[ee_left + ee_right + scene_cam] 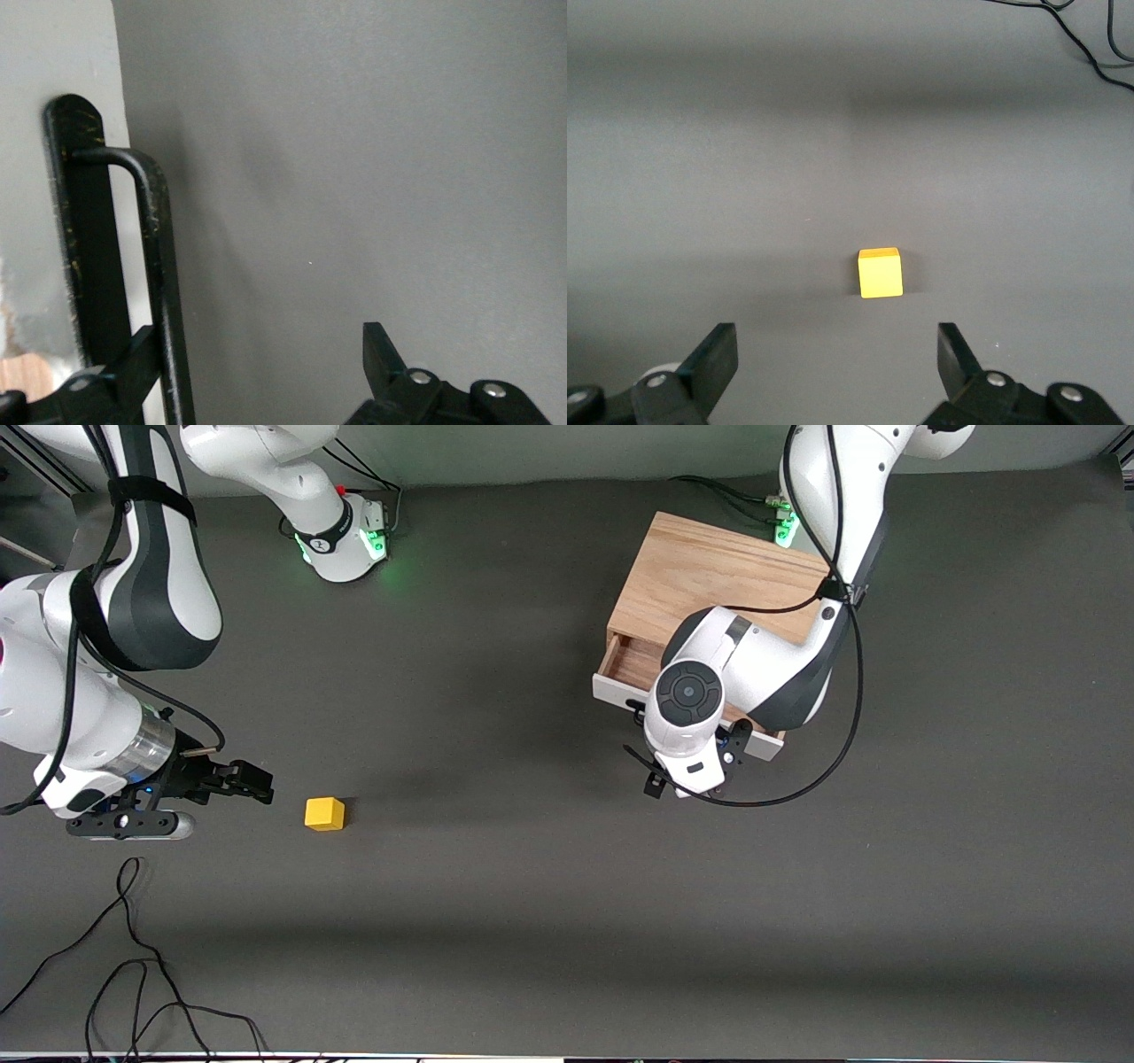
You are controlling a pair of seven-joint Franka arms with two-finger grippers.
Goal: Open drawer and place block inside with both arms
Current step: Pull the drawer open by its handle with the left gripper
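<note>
Dark table (549, 921): left gripper (266, 372) spread at handle (155, 266), right gripper (833, 372) spread near block (880, 273).

Yellow block (324, 813) on table, white-fronted drawer (620, 677) partly open

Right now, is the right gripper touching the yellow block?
Apart. In the right wrist view the block lies on the table ahead of the open right gripper, with bare table between it and both fingertips. The front view shows the same gap.
</note>
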